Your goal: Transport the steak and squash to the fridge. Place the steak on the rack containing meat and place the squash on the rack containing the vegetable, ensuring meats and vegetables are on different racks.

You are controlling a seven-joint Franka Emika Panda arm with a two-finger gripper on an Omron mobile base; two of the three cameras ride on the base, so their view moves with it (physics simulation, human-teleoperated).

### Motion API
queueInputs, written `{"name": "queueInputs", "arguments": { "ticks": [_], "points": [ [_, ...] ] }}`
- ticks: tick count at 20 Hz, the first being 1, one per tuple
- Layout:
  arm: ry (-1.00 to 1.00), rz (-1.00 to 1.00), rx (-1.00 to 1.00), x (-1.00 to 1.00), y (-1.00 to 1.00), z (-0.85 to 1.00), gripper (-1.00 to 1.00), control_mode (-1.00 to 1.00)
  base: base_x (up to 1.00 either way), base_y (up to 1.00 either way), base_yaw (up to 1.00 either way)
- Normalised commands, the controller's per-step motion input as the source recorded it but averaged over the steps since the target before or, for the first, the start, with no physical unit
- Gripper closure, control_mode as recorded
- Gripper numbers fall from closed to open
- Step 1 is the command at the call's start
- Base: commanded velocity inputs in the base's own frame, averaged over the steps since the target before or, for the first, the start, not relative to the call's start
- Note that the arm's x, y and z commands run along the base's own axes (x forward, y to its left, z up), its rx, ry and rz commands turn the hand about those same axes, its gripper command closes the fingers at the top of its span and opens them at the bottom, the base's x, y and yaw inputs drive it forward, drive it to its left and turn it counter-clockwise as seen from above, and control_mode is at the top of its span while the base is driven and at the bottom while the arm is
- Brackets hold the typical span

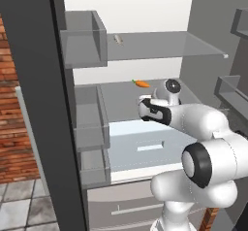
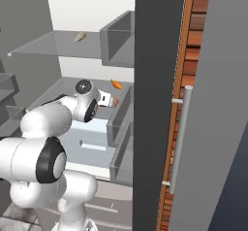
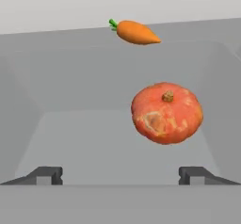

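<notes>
1. the squash (image 3: pixel 167 113) sits on the middle shelf (image 1: pixel 121 96) of the open fridge (image 1: pixel 29 79), just in front of the hand (image 3: pixel 120 176), with the carrot-like vegetable (image 3: pixel 136 32) further back on the same shelf. judging by that, the squash half of the job looks done.
2. the hand's two fingertips (image 3: pixel 47 175) stand spread wide, with nothing between them; the squash lies ahead of them and a little to one side, apart from both.
3. on the shelf above, a small pale lump (image 1: pixel 118 40) rests near the back (too small to say what it is). no steak can be made out on any shelf here, so placing the steak seems to be what is left.
4. the hand view gives the squash and the vegetable clearly, and how close they lie.
5. the base views instead give the stack of shelves, the door bins (image 1: pixel 86 38) and the upper shelf's lump; in them the arm covers the squash, apart from perhaps an orange sliver past the wrist in the right base view.
6. the right base view also shows the long bar handle (image 2: pixel 178 138).
</notes>
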Motion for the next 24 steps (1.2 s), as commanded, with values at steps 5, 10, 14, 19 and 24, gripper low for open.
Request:
{"name": "queueInputs", "arguments": {
  "ticks": [5,10,14,19,24],
  "points": [
    [0.00,-0.01,0.00,-0.54,0.00,0.55,-1.00,-1.00,0.00,0.00,0.00],
    [0.05,-0.03,0.00,-0.57,-0.01,0.52,-1.00,-1.00,0.00,0.00,0.00],
    [0.09,-0.01,0.00,-0.64,0.00,0.54,-1.00,-1.00,0.00,0.00,0.00],
    [0.03,0.00,0.00,-0.81,0.00,0.53,-1.00,-1.00,0.00,0.00,0.00],
    [0.00,0.00,0.00,-0.95,0.00,0.42,-1.00,-1.00,0.00,0.00,0.00]
  ]
}}
